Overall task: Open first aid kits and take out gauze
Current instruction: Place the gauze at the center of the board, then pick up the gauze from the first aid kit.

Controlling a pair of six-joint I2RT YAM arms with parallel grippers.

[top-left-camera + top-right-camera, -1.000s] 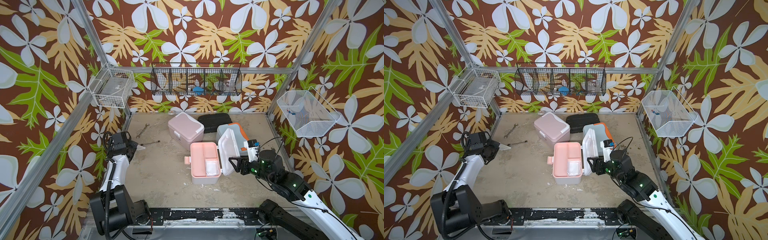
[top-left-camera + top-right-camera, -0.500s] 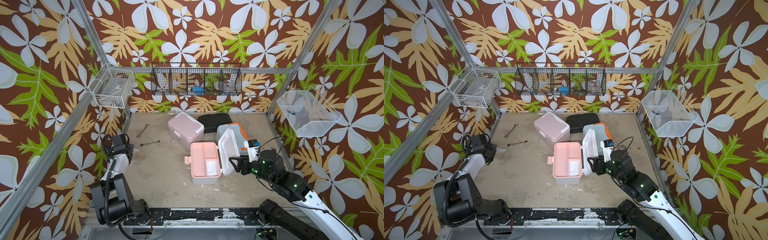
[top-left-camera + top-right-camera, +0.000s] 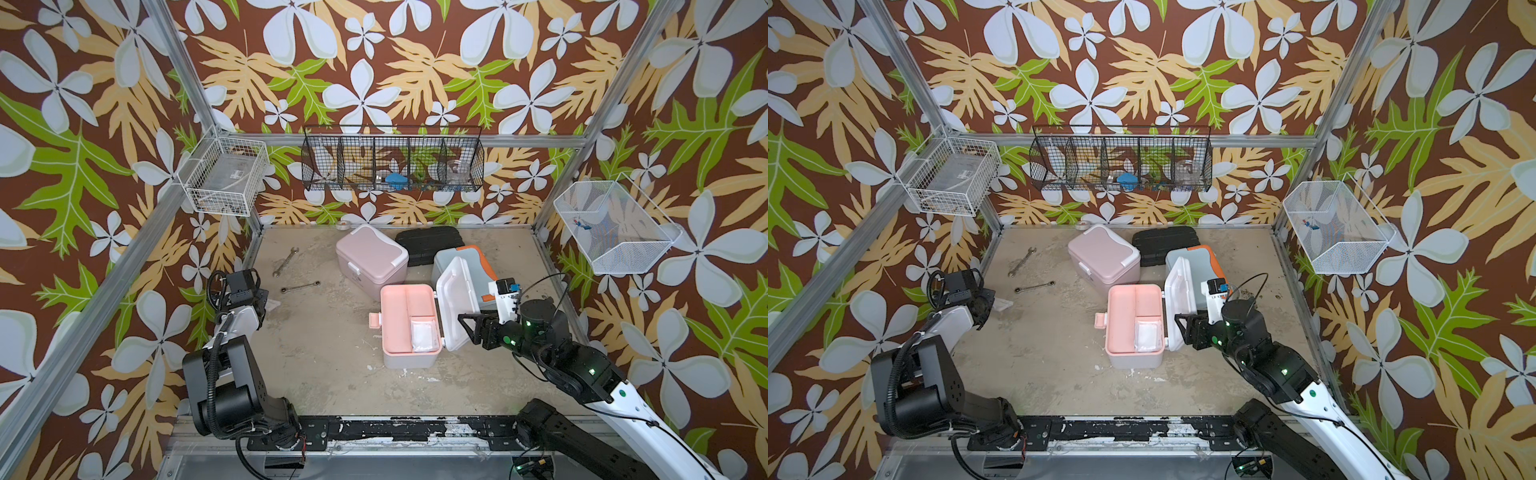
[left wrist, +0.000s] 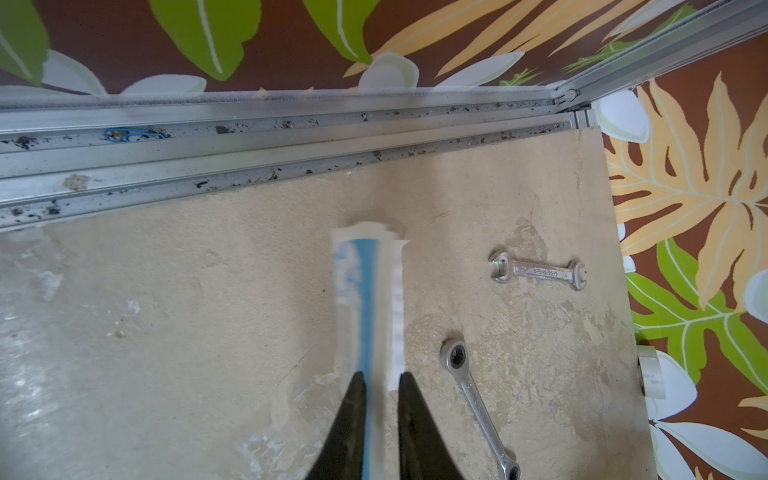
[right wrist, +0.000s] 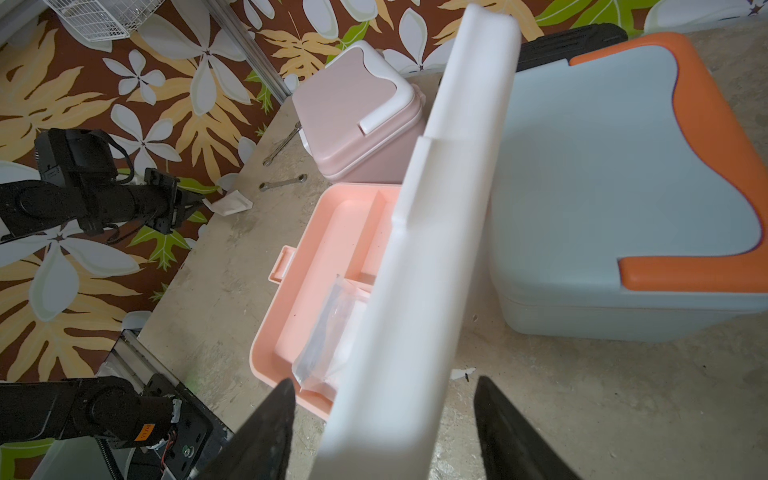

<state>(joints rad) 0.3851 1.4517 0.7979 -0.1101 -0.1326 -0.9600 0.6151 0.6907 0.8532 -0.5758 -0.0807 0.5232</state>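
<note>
Beige, scuffed tabletop [image 3: 324,374] inside a cell walled in floral print. Nearest the front, the right gripper [image 5: 382,380] has its jaws spread wide to either side of the upright white lid [image 3: 455,299] of the white-and-peach kit [image 3: 399,316]. The wrist view shows a gap at each finger. This kit stands open, and a gauze packet [image 3: 424,336] lies in the near right compartment of its peach tray. At the table's left edge, the left gripper [image 4: 382,376] shows its jaws a little apart with a second gauze packet [image 4: 365,291], blurred, between them. Whether they clamp it cannot be told. Two wrenches [image 3: 300,286] lie just beyond. Farther back sit the light blue and orange kit [image 3: 446,259], directly behind the raised lid, and the pink kit [image 3: 370,259]. Both are closed, and a black case [image 3: 430,241] lies behind them. On the back wall hangs a black wire basket [image 3: 392,160].
</note>
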